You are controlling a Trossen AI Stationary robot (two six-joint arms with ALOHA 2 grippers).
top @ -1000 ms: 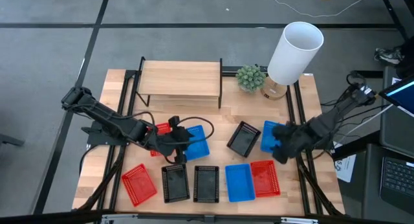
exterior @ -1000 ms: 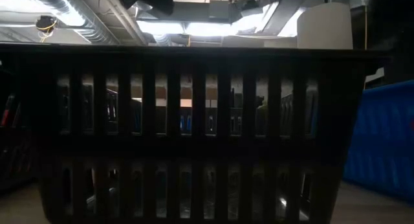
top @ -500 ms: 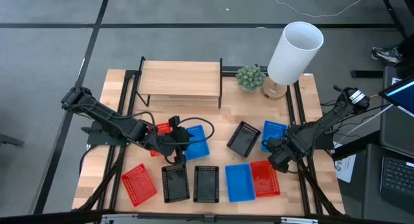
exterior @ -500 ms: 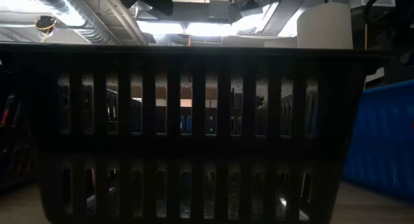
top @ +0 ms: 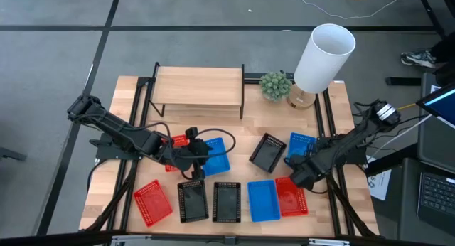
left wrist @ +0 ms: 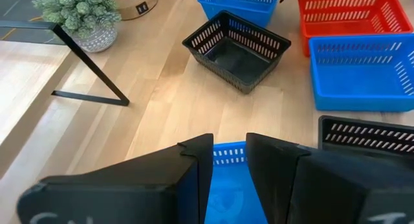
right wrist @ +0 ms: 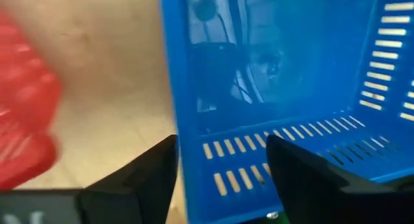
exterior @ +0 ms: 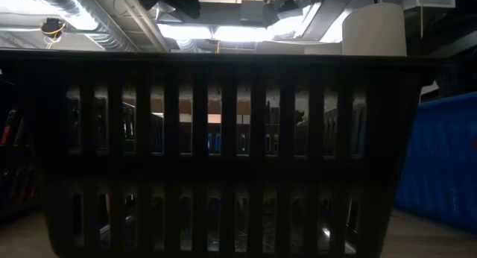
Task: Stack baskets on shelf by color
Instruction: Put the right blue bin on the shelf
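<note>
Right pincer (top: 304,176), spread, is seen lowered astride the blue basket's wall on the worktop (top: 249,129); shelf (top: 197,87) unfilled.

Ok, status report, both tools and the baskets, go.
Left tool open over a blue basket at table centre. Right tool open astride another blue basket's wall, not closed. Shelf bare, nothing stacked. Black basket blocks low view.

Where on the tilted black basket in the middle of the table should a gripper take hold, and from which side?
Grip the black basket by one thin slotted side wall at its open rim, coming from above, one finger inside and one outside. It sits open side up, clear of the blue basket beside it, so probably any wall is reachable.
</note>
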